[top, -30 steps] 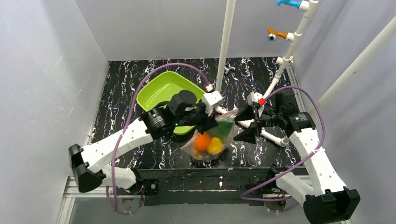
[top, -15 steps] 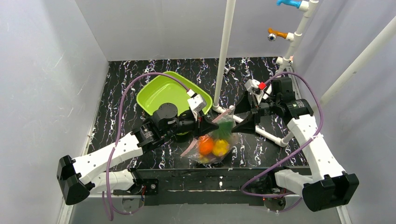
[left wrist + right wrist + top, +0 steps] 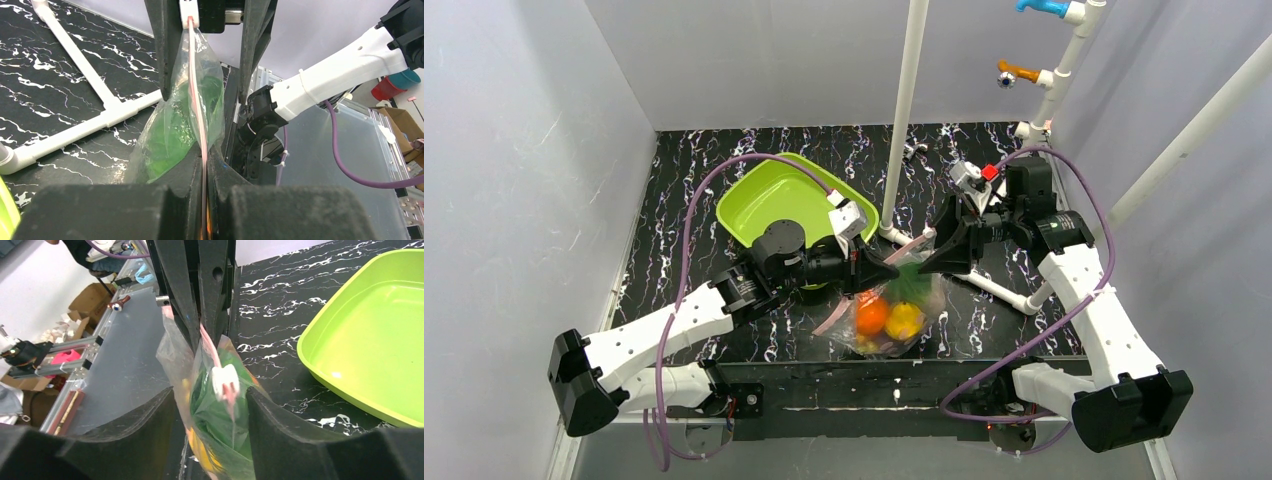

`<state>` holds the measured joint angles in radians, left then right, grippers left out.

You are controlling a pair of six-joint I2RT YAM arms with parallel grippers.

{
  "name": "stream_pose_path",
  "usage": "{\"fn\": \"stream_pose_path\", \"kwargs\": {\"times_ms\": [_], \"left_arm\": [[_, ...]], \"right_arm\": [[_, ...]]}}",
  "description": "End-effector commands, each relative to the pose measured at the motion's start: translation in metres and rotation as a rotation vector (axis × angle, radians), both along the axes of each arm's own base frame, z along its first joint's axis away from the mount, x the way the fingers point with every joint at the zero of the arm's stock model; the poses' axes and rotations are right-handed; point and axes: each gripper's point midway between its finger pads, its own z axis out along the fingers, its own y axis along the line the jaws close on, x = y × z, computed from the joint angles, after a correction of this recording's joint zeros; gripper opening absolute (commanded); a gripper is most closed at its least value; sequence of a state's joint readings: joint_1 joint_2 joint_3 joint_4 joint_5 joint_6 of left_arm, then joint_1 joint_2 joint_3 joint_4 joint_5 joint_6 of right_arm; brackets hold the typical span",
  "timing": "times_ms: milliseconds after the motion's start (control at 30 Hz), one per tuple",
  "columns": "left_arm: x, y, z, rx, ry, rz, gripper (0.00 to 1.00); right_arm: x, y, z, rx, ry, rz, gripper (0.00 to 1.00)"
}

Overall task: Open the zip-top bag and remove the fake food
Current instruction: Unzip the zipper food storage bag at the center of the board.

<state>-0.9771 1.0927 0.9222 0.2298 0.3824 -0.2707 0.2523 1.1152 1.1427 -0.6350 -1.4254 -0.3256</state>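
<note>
The zip-top bag (image 3: 894, 310) hangs clear of the table between my two grippers, near the front edge. Inside it are fake food pieces: an orange (image 3: 872, 313), a yellow lemon (image 3: 905, 320) and a leafy green (image 3: 911, 287). My left gripper (image 3: 884, 270) is shut on the bag's pinkish zip strip (image 3: 199, 110), which runs between its fingers (image 3: 206, 157). My right gripper (image 3: 926, 260) is open, its jaws standing either side of the bag's top (image 3: 210, 392). The white slider tab (image 3: 224, 380) lies between them, touching neither.
The lime-green tray (image 3: 769, 195) sits behind the left gripper, at the right in the right wrist view (image 3: 370, 345). An upright white pipe (image 3: 906, 110) and low white pipes (image 3: 1009, 292) on the table stand close behind and right of the bag.
The left arm has risen a little and still holds the bag. The right gripper has moved in toward the bag's top. The bag with the fruit has shifted slightly right.
</note>
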Motion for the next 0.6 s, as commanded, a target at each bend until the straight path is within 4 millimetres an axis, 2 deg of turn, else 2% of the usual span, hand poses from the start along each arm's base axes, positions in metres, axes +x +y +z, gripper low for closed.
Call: {"fn": "stream_pose_path", "kwargs": {"times_ms": [0, 100, 167, 233, 300, 333, 567], "left_arm": [[0.002, -0.002, 0.03, -0.096, -0.062, 0.001, 0.0], [0.003, -0.002, 0.029, -0.091, -0.065, 0.005, 0.0], [0.004, -0.001, 0.028, -0.088, -0.065, 0.009, 0.0], [0.005, 0.0, 0.028, -0.088, -0.066, 0.016, 0.0], [0.005, 0.002, 0.029, -0.092, -0.069, 0.022, 0.0], [0.007, 0.003, 0.029, -0.093, -0.07, 0.028, 0.0], [0.008, 0.008, 0.027, -0.106, -0.06, 0.04, 0.0]], "right_arm": [[-0.008, 0.002, 0.015, 0.037, -0.001, 0.053, 0.52], [-0.005, 0.004, 0.004, 0.025, 0.052, 0.051, 0.35], [-0.004, 0.005, 0.001, 0.02, 0.067, 0.046, 0.31], [-0.003, 0.005, -0.001, 0.016, 0.068, 0.037, 0.34], [-0.003, 0.005, -0.001, 0.014, 0.068, 0.032, 0.43], [-0.003, 0.005, -0.001, 0.014, 0.065, 0.032, 0.44], [-0.004, 0.005, -0.002, 0.016, 0.09, 0.043, 0.43]]}}
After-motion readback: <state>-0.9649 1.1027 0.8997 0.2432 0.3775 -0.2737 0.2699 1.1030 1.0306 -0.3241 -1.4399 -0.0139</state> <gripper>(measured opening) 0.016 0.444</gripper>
